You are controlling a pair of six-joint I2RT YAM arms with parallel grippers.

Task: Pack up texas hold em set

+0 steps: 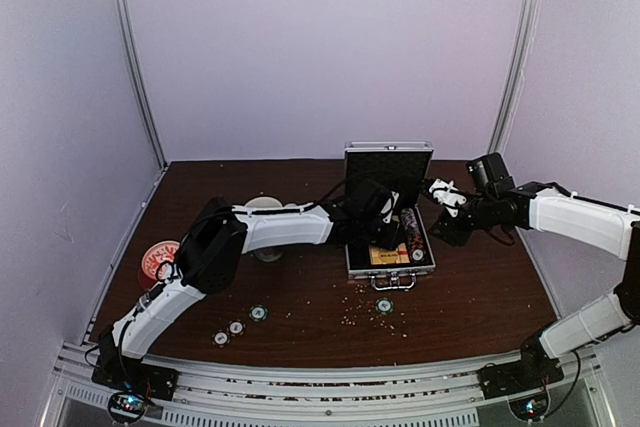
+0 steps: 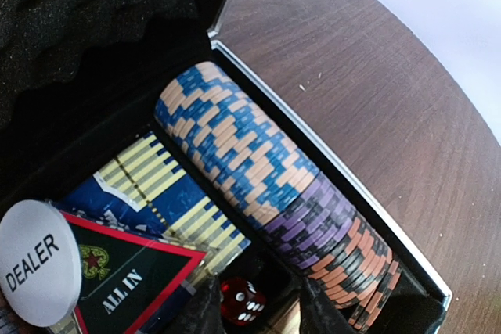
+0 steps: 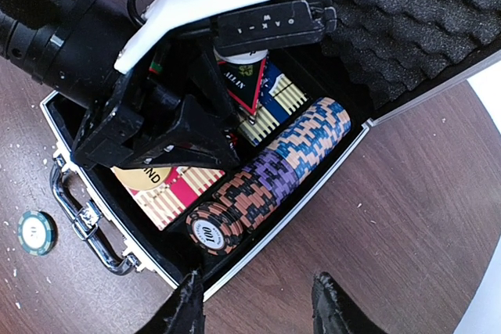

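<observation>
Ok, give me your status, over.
Left gripper open around red die inside case. Right gripper open, empty, by case rim. Four chips loose on table.

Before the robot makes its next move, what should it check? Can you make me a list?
1. Lid of the case open: ok.
2. Chip row lying in its slot: ok.
3. Red die gripped by the left end effector: not ok. It sits between the fingers, with a gap on one side.
4. Right end effector open and empty: ok.
5. All chips packed: not ok. Four loose chips lie on the table.
</observation>
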